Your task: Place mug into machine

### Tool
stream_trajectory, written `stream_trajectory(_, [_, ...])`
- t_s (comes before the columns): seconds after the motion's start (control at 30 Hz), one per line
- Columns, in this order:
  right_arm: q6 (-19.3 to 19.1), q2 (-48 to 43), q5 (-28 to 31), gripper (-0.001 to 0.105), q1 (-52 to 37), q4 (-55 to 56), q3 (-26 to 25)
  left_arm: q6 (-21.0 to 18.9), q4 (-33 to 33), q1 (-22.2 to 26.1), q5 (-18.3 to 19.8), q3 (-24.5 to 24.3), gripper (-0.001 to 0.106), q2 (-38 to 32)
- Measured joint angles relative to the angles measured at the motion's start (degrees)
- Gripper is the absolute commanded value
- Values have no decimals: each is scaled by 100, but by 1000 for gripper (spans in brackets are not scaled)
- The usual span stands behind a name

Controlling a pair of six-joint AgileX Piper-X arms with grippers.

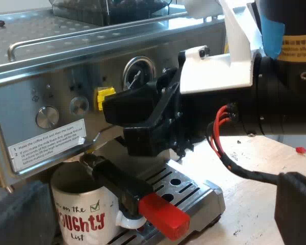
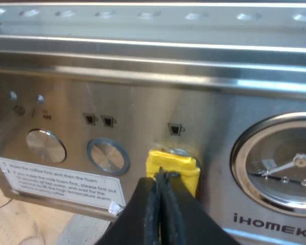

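R gripper (image 2: 160, 178), fingers pressed tog. w/ nothing btw., is being held at yellow button (image 2: 172, 164); L gripper (image 1: 155, 209), spread wide, empty, is being held near mug (image 1: 79, 217) sitting on drip tray (image 1: 194, 191) under holder (image 1: 117, 182), prob. stiff, slick, chippable ceramic, being best gripped at rim.

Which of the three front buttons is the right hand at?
The yellow-capped button beside the pressure gauge, right hand at it; the other two are bare metal.
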Motion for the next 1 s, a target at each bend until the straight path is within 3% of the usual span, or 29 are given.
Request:
stream_trajectory(0.17, [88, -155, -317, 5, 162, 299, -14, 0, 0, 0, 0, 0, 89, 0])
stream_trajectory(0.23, [227, -281, -422, 16, 307, 551, -14, 0, 0, 0, 0, 0, 89, 0])
stream_trajectory(0.3, [418, -432, -515, 37, 539, 803, -14, 0, 0, 0, 0, 0, 89, 0])
stream_trajectory(0.4, [503, -580, -569, 59, 702, 1055, -14, 0, 0, 0, 0, 0, 89, 0])
stream_trajectory(0.47, [528, -685, -569, 64, 782, 1237, -14, 0, 0, 0, 0, 0, 89, 0])
stream_trajectory(0.73, [534, -1271, -583, 65, 856, 2220, -14, -11, 11, 0, 65, 0, 89, 0])
stream_trajectory(1.0, [81, -2134, -628, 65, 777, 2844, -14, -626, 44, 0, -138, -394, 89, 183])
